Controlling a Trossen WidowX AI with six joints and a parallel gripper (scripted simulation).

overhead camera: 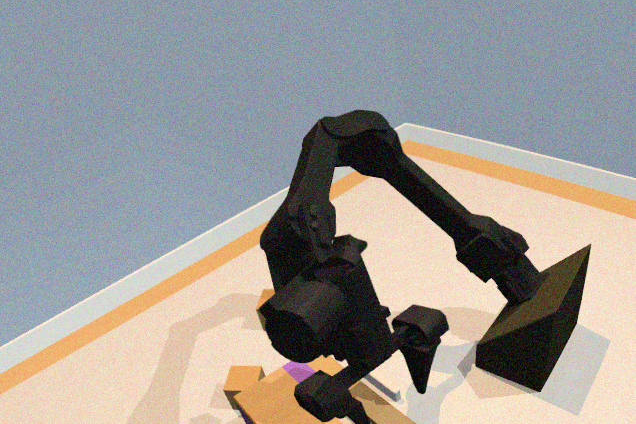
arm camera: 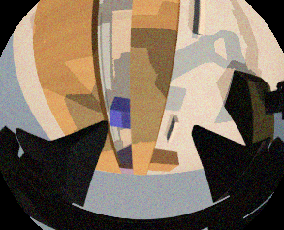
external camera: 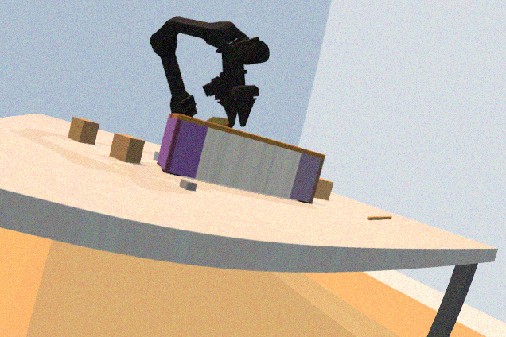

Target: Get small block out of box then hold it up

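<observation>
The box has an orange top with a long slot, purple end sections and a pale, streaky front panel. A small blue block shows inside through the slot in the wrist view. It is hidden in the top and exterior views, and which end of the shelf is open cannot be told. My gripper is open and empty, pointing down above or just behind the box top. In the wrist view its left fingertip appears near the slot and its right one beyond the box's right edge.
Wooden cubes stand beyond the purple end, and another cube is behind the other end. A small grey block lies in front. A thin brown stick lies farther right. A grey bar lies between box and arm base.
</observation>
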